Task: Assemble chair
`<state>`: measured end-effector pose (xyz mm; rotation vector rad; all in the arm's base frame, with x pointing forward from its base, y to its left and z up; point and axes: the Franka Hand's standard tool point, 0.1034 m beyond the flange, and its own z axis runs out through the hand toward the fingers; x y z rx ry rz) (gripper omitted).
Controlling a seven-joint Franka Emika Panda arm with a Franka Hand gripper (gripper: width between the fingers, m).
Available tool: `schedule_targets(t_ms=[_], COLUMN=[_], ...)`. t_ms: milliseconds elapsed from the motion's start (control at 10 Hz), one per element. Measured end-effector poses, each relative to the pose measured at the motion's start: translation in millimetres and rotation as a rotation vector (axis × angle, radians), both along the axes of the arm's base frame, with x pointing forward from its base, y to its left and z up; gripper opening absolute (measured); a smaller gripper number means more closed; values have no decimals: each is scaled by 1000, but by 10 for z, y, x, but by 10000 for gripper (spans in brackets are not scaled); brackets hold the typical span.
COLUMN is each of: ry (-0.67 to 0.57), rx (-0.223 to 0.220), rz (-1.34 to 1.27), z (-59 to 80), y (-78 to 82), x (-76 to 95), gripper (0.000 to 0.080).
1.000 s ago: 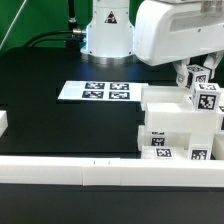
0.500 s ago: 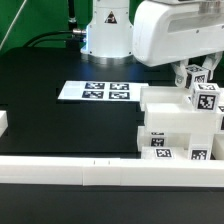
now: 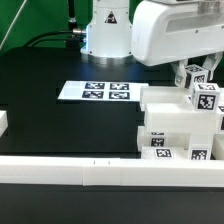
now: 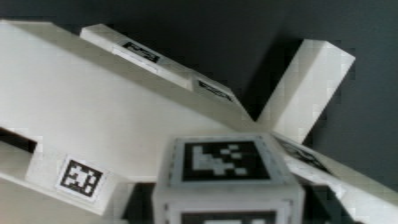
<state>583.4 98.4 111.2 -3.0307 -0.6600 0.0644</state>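
Chair parts stacked at the tabletop's right edge, arm above them.

Nearest in the exterior view, one long white rail (image 3: 60, 172) runs along the tabletop's (image 3: 50, 120) front edge; a second short white piece (image 3: 3, 124) is cut off at the left edge. Behind the rail, by the right edge, the chair (image 3: 175, 125) stands as a stack of white blocks with at least four tags showing; how many parts make it up is hard to tell. Above it the gripper (image 3: 194, 76) carries one small tagged cube (image 3: 196, 72), which the wrist view also shows (image 4: 228, 170); the jaws themselves are hidden, set narrow about the cube. Farther back, mid-tabletop, lies one marker board (image 3: 97, 91) with four tags. The arm's base (image 3: 108, 30) stands at the far edge.
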Motion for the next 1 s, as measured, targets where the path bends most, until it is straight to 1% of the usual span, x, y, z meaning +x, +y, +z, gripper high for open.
schedule_targets(t_ms=[600,1000], ry=[13,21], rx=[-19,-28], rz=[-430,-668], z=[-1,-4], y=[6,0], x=[-1,0], gripper=[277,277])
